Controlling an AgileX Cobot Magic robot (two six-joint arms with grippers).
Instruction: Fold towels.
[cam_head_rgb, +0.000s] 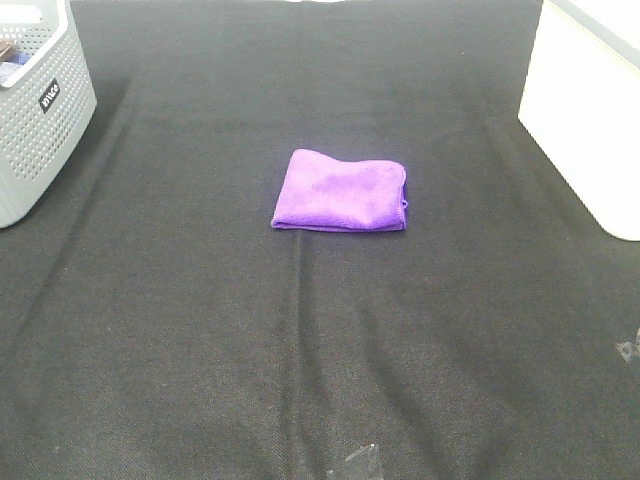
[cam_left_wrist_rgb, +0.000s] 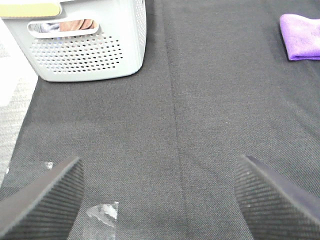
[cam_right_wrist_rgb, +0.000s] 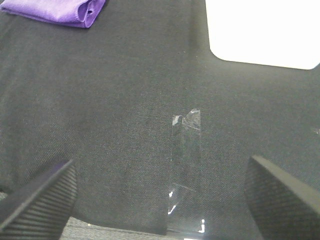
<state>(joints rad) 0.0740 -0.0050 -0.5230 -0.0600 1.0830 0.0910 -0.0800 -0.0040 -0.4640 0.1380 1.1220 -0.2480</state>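
While overhead shows only folded towel (cam_head_rgb: 341, 191), wrist views show both end effectors released.

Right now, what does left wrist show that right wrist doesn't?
Only the left wrist view: the grey perforated basket standing on the black cloth, the left claw open and holding nothing, and a small scrap of clear tape near one finger.

Only the right wrist view: the white bin, a long strip of clear tape stuck to the cloth, and the right claw open and holding nothing.

Both: the folded purple towel at the frame edge, apart from either claw, and the black table cloth.
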